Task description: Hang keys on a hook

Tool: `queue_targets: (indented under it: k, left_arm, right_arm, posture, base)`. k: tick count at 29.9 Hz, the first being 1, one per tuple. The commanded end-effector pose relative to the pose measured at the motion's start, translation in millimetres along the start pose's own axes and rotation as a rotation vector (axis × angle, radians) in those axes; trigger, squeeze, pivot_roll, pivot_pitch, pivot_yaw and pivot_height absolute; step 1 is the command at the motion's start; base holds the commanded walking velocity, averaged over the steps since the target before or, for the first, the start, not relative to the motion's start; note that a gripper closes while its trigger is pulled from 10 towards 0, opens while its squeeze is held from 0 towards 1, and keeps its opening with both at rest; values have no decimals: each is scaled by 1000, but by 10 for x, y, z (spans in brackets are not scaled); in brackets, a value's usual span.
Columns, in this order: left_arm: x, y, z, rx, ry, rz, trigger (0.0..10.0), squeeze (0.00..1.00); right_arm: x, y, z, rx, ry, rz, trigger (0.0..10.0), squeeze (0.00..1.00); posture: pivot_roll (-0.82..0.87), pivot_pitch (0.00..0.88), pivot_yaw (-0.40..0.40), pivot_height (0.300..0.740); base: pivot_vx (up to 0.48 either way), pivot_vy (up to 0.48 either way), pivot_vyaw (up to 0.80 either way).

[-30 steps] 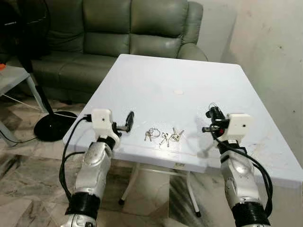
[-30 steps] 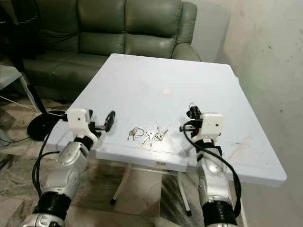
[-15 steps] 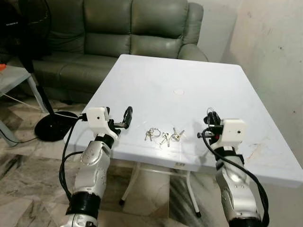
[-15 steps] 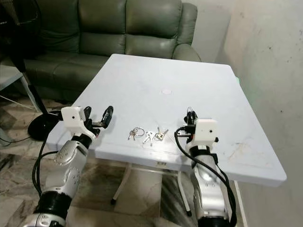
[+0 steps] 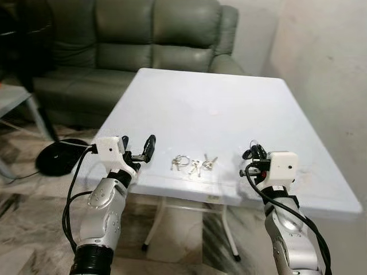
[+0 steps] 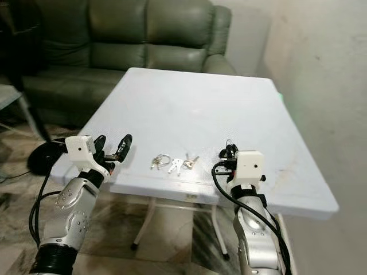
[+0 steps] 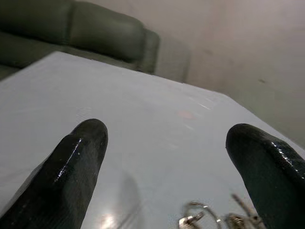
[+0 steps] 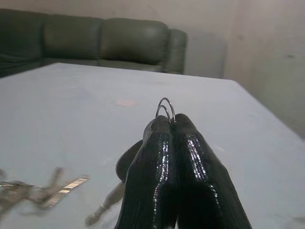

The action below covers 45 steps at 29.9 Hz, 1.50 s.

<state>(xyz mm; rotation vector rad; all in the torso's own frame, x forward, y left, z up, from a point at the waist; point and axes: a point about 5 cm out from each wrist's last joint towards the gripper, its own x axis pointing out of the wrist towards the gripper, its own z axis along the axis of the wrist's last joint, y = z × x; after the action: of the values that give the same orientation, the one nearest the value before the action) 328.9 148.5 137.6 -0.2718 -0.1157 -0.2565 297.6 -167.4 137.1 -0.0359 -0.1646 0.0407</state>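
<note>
A bunch of silver keys [image 5: 192, 165] on rings lies near the front edge of the white table [image 5: 200, 97]. My left gripper [image 5: 139, 150] hovers open just left of them, over the table's near left corner. In the left wrist view its fingers [image 7: 81, 157] stand wide apart, and the keys [image 7: 209, 217] lie at the lower right, beside the right finger. My right gripper [image 5: 252, 153] is to the right of the bunch, low over the table, shut on a thin key ring [image 8: 165, 107] that pokes out above the fingertips. A key [image 8: 102, 212] seems to hang under it.
A green sofa [image 5: 143, 34] stands behind the table. A black fan base [image 5: 57, 157] sits on the marble floor at the left, beside a grey side table [image 5: 11, 97]. A pale wall [image 5: 327, 57] runs close along the right.
The view has shifted a little. My right gripper has drawn back slightly towards the table's front edge, still shut on the ring. The left gripper stays open near the corner.
</note>
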Motion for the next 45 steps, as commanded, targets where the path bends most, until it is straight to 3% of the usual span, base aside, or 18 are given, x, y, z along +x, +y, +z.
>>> queue_targets:
  k: [1,23,29,45]
  left_arm:
    - [55,14,112,25,-17,-16,10000,0]
    - [72,58,159,75,-35,20,10000,0]
    - [72,67,152,57,-38,30,10000,0]
    - [87,53,128,20,-41,45,10000,0]
  right_arm:
    - [51,-53,98,2,-25,-12,10000,0]
    - [57,-10,93,-18,10,15,10000,0]
    - [60,-5,89,-18,13,18,10000,0]
    - [64,-4,96,-25,16,22,10000,0]
  posture:
    - [-16,0,-23,740]
    - [-11,0,-37,740]
    - [-9,0,-38,740]
    - [-11,0,-44,740]
  base:
    - [0,0,-775]
    - [0,0,-760]
    - [0,-400,-756]
    - [0,0,-756]
